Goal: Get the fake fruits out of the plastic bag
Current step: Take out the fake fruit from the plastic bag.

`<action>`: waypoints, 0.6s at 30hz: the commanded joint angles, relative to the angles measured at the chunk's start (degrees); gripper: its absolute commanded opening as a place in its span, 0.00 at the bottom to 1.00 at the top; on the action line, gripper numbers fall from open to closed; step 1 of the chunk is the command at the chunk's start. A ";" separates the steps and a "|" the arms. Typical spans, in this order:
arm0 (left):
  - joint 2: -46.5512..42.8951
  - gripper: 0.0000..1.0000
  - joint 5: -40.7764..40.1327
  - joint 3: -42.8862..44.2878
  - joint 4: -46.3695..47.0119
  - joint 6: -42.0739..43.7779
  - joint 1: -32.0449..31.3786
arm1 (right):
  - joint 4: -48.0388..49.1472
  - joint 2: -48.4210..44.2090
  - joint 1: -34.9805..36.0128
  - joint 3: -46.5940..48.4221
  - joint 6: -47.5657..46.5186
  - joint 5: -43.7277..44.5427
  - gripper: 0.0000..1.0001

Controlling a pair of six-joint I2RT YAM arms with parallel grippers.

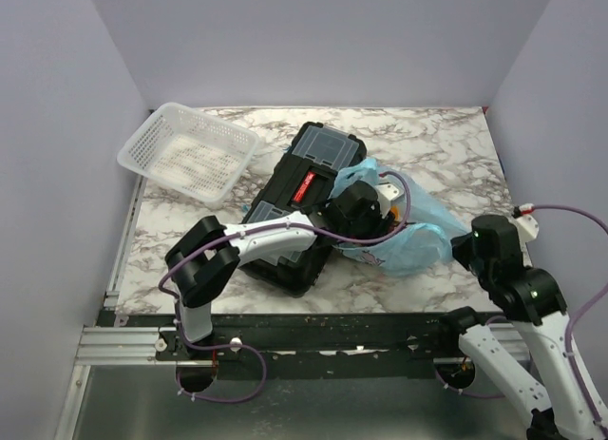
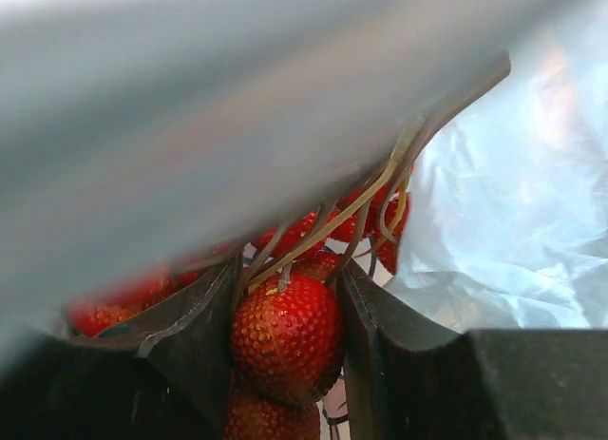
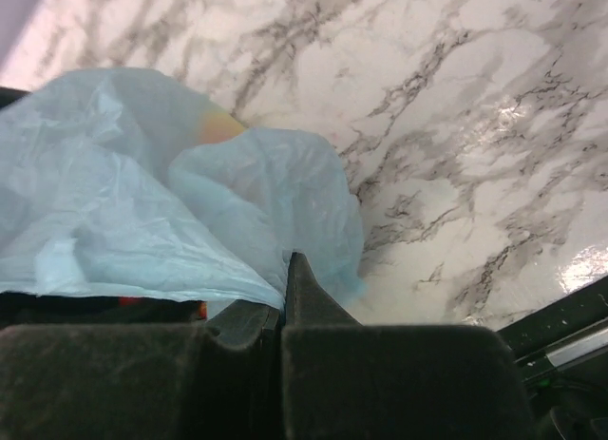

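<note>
The light-blue plastic bag (image 1: 418, 233) lies on the marble table, leaning against a black toolbox. My left gripper (image 1: 372, 223) is pushed into the bag's mouth. In the left wrist view it (image 2: 290, 269) is shut on a red bumpy strawberry (image 2: 285, 337) of the bunch, whose brown stems (image 2: 332, 221) run up behind; bag film (image 2: 513, 193) fills the right. My right gripper (image 1: 461, 248) is at the bag's right end. In the right wrist view it (image 3: 285, 265) is shut on the bag's edge (image 3: 171, 212). An orange fruit (image 3: 220, 126) shows faintly through the film.
The black toolbox (image 1: 299, 207) lies tilted in the table's middle, directly left of the bag. A white mesh basket (image 1: 190, 153) sits tipped at the back left corner. Marble table surface (image 1: 446, 145) extends behind and right of the bag.
</note>
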 commanded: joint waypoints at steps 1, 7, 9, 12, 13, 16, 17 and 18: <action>2.88 0.00 -4.49 3.90 -1.90 -5.27 1.92 | -2.64 -10.77 0.07 1.92 3.60 6.56 0.01; 9.45 0.00 -7.13 11.98 -6.43 -6.02 2.91 | 1.26 -14.73 0.01 -0.02 -1.22 -0.18 0.01; 10.38 0.00 -7.54 12.53 -7.32 -6.65 2.92 | 1.07 -11.96 0.07 -0.85 -2.00 -2.52 0.01; 7.31 0.00 -3.19 7.02 0.27 -5.93 3.00 | -0.40 -7.02 0.04 -1.94 -1.76 -4.38 0.01; 5.56 0.00 -0.71 4.21 4.15 -5.11 3.00 | -0.46 -5.56 0.07 -2.42 -1.70 -4.78 0.02; 1.60 0.00 5.83 -1.56 11.59 -3.79 2.92 | 0.65 -3.20 0.04 -4.10 -1.51 -5.87 0.04; 0.79 0.00 7.89 -2.16 12.43 -3.44 2.98 | 1.57 -2.83 0.05 -4.61 -1.60 -6.28 0.05; 0.54 0.00 9.91 -2.11 12.24 -3.00 2.91 | 2.55 -2.66 0.02 -5.11 -1.80 -6.87 0.05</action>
